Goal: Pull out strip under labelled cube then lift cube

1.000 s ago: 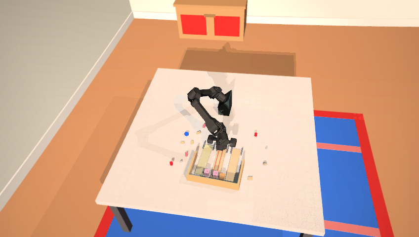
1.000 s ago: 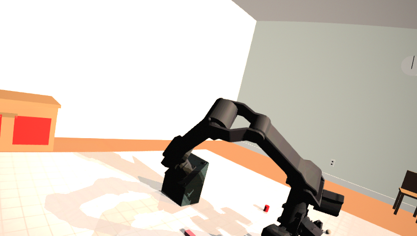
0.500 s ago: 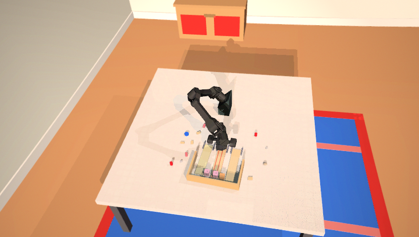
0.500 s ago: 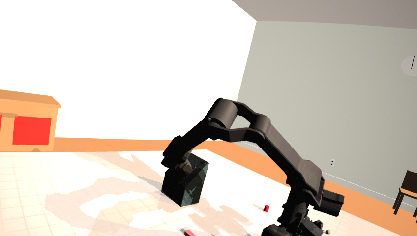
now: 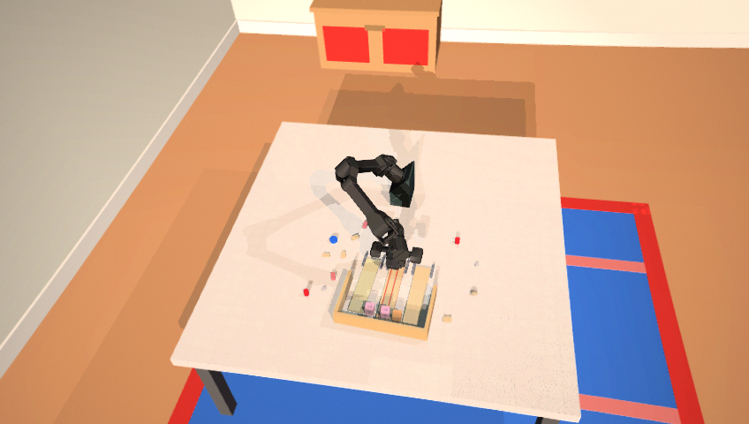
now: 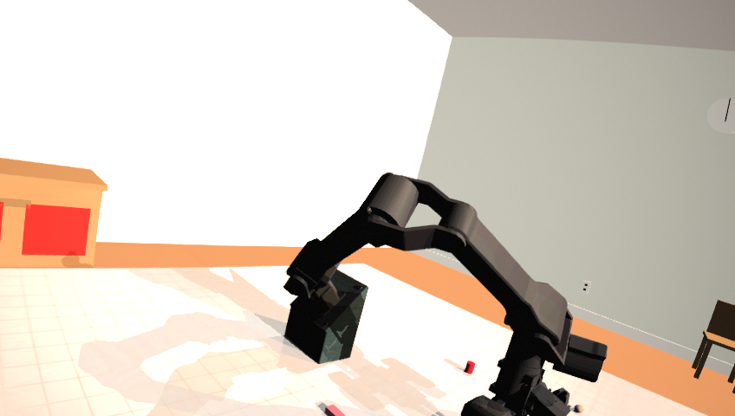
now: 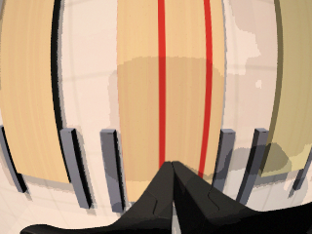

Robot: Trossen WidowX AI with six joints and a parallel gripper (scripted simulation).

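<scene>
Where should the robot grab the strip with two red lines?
At its near end, between the grey posts, coming from the gripper's side. The strip lies flat and long, a pink cube on its far end, so a lengthwise pull probably suits.

the top view looks down steeply from high and far, taking in the whole table [image 5: 294, 157]. the exterior view sits low and near, facing the arm [image 6: 464, 242], which both share. the wrist view looks closely down onto strips [image 7: 139, 58].
</scene>
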